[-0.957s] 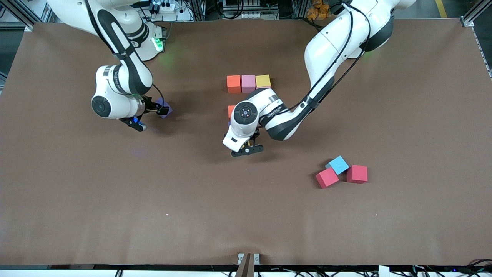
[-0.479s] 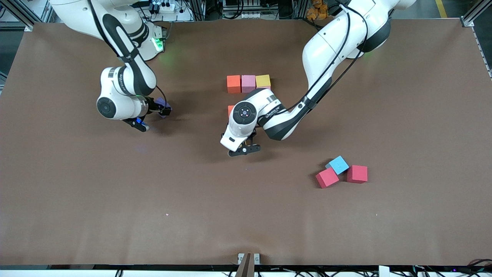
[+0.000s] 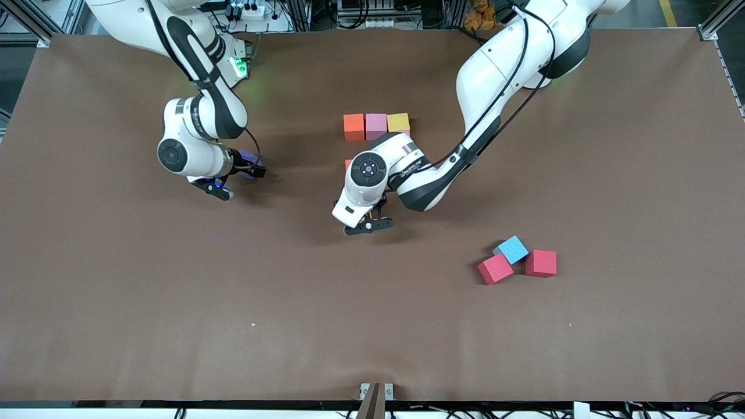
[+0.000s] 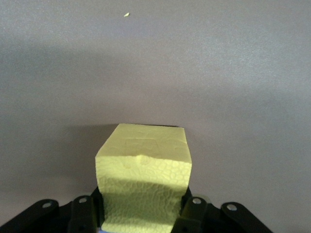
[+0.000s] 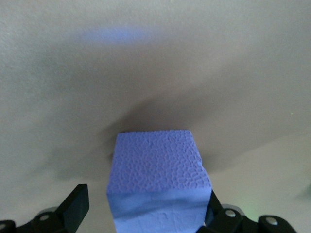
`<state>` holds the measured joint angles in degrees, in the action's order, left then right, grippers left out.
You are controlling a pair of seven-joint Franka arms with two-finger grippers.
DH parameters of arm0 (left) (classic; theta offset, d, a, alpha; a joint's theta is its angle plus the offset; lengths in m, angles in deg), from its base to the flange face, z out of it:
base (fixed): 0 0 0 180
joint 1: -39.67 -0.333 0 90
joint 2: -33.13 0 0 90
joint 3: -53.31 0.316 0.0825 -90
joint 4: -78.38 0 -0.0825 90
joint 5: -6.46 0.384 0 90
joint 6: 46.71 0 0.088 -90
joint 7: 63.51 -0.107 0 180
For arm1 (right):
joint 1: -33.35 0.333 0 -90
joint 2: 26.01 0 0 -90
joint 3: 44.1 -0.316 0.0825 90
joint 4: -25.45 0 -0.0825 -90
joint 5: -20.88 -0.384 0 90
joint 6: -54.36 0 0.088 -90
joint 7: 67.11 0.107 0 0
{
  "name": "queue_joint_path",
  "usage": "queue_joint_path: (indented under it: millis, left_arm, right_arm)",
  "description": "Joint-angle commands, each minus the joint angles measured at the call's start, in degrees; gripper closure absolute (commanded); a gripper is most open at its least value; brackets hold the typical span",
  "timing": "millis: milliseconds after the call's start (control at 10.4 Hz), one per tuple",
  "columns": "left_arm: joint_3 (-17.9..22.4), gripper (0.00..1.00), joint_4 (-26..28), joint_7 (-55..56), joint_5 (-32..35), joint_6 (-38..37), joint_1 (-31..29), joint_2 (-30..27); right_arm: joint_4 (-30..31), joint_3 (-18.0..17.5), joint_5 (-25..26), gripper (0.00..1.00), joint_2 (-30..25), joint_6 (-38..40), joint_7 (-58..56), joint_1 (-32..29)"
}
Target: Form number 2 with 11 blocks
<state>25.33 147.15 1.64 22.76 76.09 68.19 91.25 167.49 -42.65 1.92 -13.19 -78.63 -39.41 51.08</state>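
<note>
My left gripper is shut on a yellow block, low over the table near a partly hidden orange block. An orange block, a pink block and a yellow block form a row farther from the camera. My right gripper is open around a purple block; one finger is against it and a gap shows at the other. A light blue block lies toward the left arm's end.
Two red cubes touch the light blue block. The left arm's forearm hangs over the part of the table just in front of the row and hides it.
The right arm has shifted toward the middle of the table, the purple block still between its fingers. The left gripper with its yellow block has drifted slightly toward the right arm.
</note>
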Motion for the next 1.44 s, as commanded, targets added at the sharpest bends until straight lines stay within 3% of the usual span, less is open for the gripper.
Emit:
queue_joint_path:
  millis: [0, 479, 862, 1340]
  left_arm:
    - [1.86, 1.0, -1.27, -1.69, -1.1, -2.99, 0.93, 0.33]
    - [1.87, 1.0, -1.36, -1.61, -1.27, -4.76, 1.02, 0.07]
    - [1.78, 1.0, -1.53, -1.52, -1.54, -2.75, 1.46, 0.33]
    - [1.78, 1.0, -1.53, -1.6, -1.63, 0.07, 1.46, 0.42]
  right_arm:
    - [4.39, 0.04, -0.9, 0.0, -4.72, -2.0, -0.19, 2.46]
    - [6.33, 0.13, -0.38, 0.0, -4.82, -10.53, -0.36, 5.2]
    - [6.42, 0.22, -0.11, 0.0, -4.82, -10.62, -0.36, 6.25]
    - [6.42, 0.48, 4.54, 0.0, -4.91, -11.85, -0.54, 5.65]
